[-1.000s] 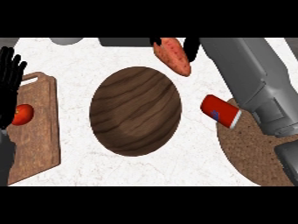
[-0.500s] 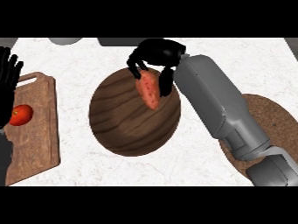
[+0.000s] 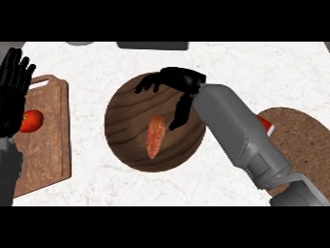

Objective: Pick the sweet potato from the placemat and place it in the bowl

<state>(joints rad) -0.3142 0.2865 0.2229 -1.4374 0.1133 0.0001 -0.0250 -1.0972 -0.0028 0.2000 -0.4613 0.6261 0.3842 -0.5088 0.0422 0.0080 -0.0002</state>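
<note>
left robot hand (image 3: 7, 97) rests open, fingers up, at the left edge over a brown wooden cutting board (image 3: 50, 145) w/ a red tomato (image 3: 30, 121) on it. centre: orange sweet potato (image 3: 155, 136) lies inside the dark round wooden bowl (image 3: 125, 126) on the white marble table (image 3: 267, 72), free of any grip. right robot hand (image 3: 176, 82) hangs above the bowl's far rim, fingers spread, holding nothing. far right: round brown cork placemat (image 3: 307, 145), partly under the forearm. looks like release step is done; next prob. pull the right arm clear w/o nudging the bowl.

The orange sweet potato (image 3: 155, 136) lies lengthwise inside the brown wooden bowl (image 3: 128, 140). The round brown placemat (image 3: 314, 145) lies by the counter's right edge.
</note>
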